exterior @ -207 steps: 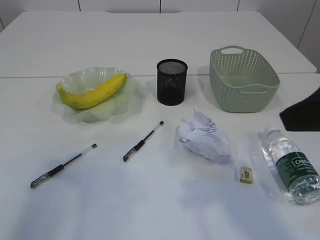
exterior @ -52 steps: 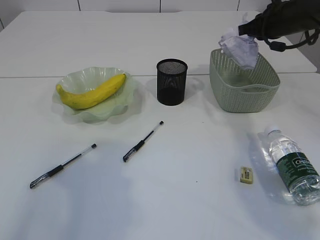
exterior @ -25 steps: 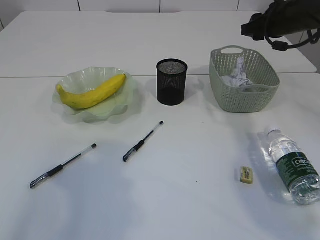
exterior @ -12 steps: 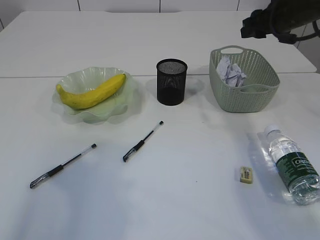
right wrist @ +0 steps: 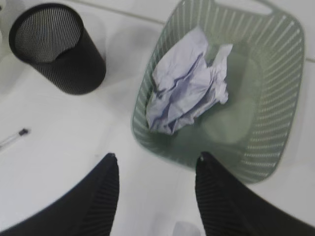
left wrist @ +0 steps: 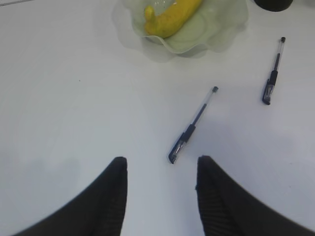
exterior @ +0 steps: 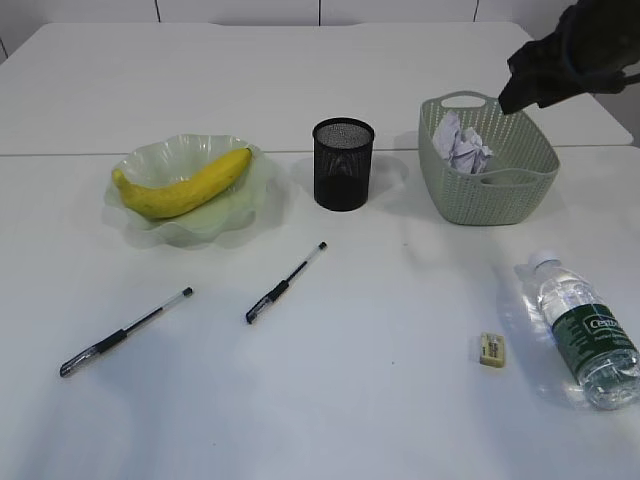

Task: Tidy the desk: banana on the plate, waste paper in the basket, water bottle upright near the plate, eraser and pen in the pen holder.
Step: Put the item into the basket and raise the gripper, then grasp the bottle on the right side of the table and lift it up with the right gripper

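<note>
Crumpled white waste paper point(right wrist: 189, 93) sits inside the pale green plastic basket point(right wrist: 275, 98), left half. Right pincer point(right wrist: 156, 162) hangs above the basket's near rim, jaws spread, holding nothing. Left pincer point(left wrist: 160, 164) also spread and bare over the white tabletop point(left wrist: 69, 113), near a black-capped clear pen point(left wrist: 193, 125). Yellow banana point(exterior: 185, 184) lies on the translucent green plate point(exterior: 150, 226). Clear water bottle point(exterior: 583, 330) lies on its side, small yellowish eraser point(exterior: 490, 349) just beside it.

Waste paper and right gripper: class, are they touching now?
Apart. The right wrist view shows the waste paper lying inside the basket, with the open jaws of the right gripper held clear of it, outside the basket's near rim.
</note>
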